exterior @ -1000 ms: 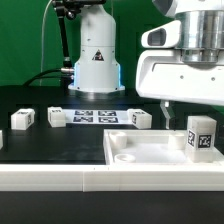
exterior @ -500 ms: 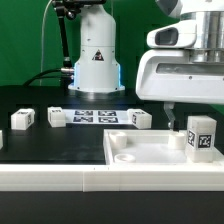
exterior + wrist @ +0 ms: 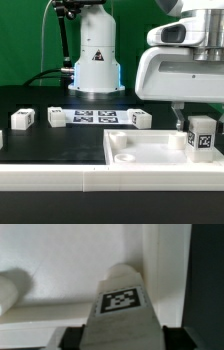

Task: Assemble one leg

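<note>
In the exterior view, the arm's white wrist housing fills the upper part of the exterior view's right, and the gripper [image 3: 193,128] reaches down from it over the white square panel [image 3: 150,150] that lies on the black table [image 3: 50,140] at the near edge, toward the exterior view's right corner. Between the fingers stands one leg [image 3: 203,135] — a chunky white peg with a black-and-white tag on its face — upright, at the panel's corner nearest the exterior view's right edge. One dark fingertip [image 3: 179,124] shows just beside the leg; whether the leg's foot touches the panel cannot be told. Farther back, a row of three other legs sits on the table: one [image 3: 22,119] near the exterior view's left edge, one [image 3: 56,118] beside the marker board [image 3: 97,116], and one [image 3: 141,119] at the board's other end. The robot base [image 3: 95,55] rises behind the board, against a green backdrop.

In the wrist view, the leg [image 3: 122,308] runs up the middle of the frame, its tag facing the camera, and the two dark finger pads [image 3: 72,338] stand at its flanks — the claw is still closing on it. Behind it lie the panel's pale floor and raised rim [image 3: 165,258].
</note>
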Motion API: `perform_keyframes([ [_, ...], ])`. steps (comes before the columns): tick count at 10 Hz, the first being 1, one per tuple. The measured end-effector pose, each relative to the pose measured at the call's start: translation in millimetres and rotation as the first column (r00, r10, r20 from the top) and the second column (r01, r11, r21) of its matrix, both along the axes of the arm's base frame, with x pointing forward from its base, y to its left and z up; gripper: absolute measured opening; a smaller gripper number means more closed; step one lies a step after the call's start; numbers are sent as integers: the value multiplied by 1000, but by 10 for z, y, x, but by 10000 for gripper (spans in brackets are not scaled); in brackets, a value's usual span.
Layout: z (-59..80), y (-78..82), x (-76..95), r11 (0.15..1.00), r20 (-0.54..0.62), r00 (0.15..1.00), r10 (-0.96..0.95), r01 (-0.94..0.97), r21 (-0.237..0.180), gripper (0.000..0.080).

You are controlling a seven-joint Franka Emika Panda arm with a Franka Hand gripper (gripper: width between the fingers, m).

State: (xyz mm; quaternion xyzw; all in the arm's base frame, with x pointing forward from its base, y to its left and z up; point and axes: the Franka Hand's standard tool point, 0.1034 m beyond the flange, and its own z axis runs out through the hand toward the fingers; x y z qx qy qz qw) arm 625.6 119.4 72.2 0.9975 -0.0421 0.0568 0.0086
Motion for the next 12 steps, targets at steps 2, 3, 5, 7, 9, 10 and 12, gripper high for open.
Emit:
perform_keyframes([
  [2, 0, -1, 0, 1000, 0, 1000, -1, 1, 0, 291],
  [3, 0, -1, 0, 1000, 0, 1000, -24, 24, 3, 291],
  [5, -1, -13, 4, 992, 6, 992, -123, 123, 17, 291],
  [7, -9, -14, 2, 927, 31, 928, -372, 369, 67, 291],
  [9, -10, -27, -14, 823, 43, 825, -563, 556, 113, 291],
  [10, -7, -29, -20, 770, 37, 773, -634, 626, 124, 291],
  [12, -6, -29, -35, 620, 15, 625, -781, 771, 145, 292],
])
